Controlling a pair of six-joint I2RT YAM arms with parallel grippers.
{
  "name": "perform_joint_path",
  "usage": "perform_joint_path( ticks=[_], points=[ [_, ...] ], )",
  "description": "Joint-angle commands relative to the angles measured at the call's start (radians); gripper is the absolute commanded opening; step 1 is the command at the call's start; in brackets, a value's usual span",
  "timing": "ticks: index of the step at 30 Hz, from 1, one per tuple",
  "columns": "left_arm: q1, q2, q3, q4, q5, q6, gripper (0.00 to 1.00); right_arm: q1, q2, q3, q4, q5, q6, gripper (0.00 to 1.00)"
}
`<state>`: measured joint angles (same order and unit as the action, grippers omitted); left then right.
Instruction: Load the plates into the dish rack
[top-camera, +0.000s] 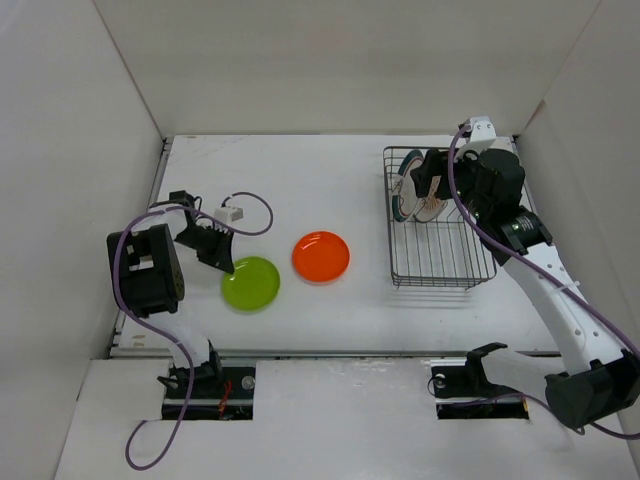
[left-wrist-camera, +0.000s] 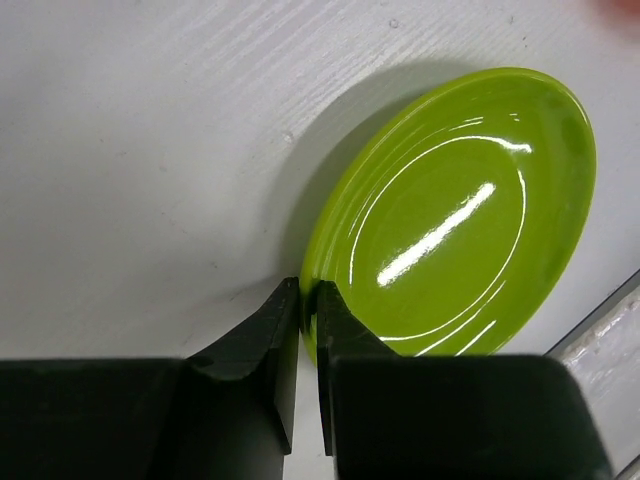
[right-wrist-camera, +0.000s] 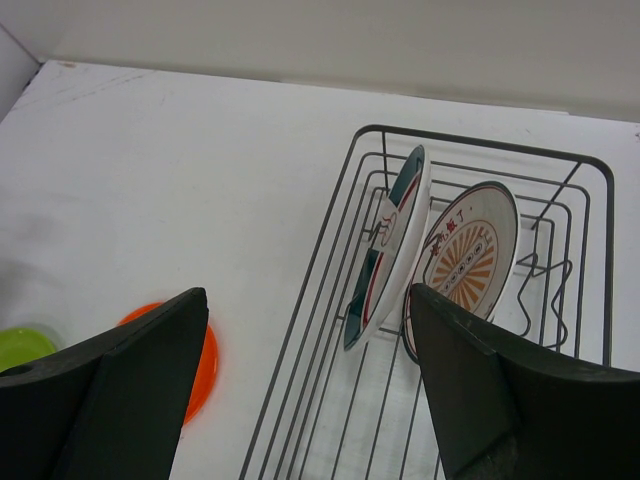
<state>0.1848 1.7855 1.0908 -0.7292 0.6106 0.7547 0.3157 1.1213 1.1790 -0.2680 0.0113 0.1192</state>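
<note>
Lime plate (top-camera: 252, 284) on the left was the one in play, flat on the bench (top-camera: 300, 180) with the left hand (left-wrist-camera: 308, 300) pinched shut on its rim. Orange plate (top-camera: 321, 256) sat mid-bench. Far right, the dish rack (top-camera: 440, 262) held two white plates (right-wrist-camera: 470, 262) upright, with the right hand (top-camera: 430, 185) spread open above. Next, I reckon: lift, tilt, carry to a free slot.

Left arm (top-camera: 145, 270): black boxy joint housings, short white link near base, purple left cable (top-camera: 128, 448) trailing. Right arm (top-camera: 555, 300): white tubular links, black joints, purple right cable (top-camera: 452, 165). Left gripper (left-wrist-camera: 307, 290): matte black, wedge fingers. Right gripper (right-wrist-camera: 308, 295): matte black, broad flat fingers.
</note>
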Motion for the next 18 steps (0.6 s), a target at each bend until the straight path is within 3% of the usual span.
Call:
perform_joint_path(
  ticks=[1,6,11,13,18],
  points=[
    [-0.005,-0.011,0.006,-0.007,0.012,0.015,0.0,0.01,0.0,0.027,0.047,0.01,-0.012,0.86],
    [0.056,-0.067,0.116,-0.102,0.171,0.046,0.0,0.01,0.0,0.018,0.058,-0.069,-0.012,0.86],
    [0.102,-0.083,0.271,-0.324,0.408,0.216,0.0,0.019,-0.025,-0.005,0.147,-0.32,-0.021,0.86],
    [0.102,-0.083,0.345,-0.401,0.495,0.259,0.0,0.042,-0.015,-0.015,0.187,-0.365,0.011,0.86],
    [0.102,-0.159,0.389,-0.401,0.586,0.25,0.0,0.192,0.052,-0.045,0.288,-0.435,0.03,0.86]
  ],
)
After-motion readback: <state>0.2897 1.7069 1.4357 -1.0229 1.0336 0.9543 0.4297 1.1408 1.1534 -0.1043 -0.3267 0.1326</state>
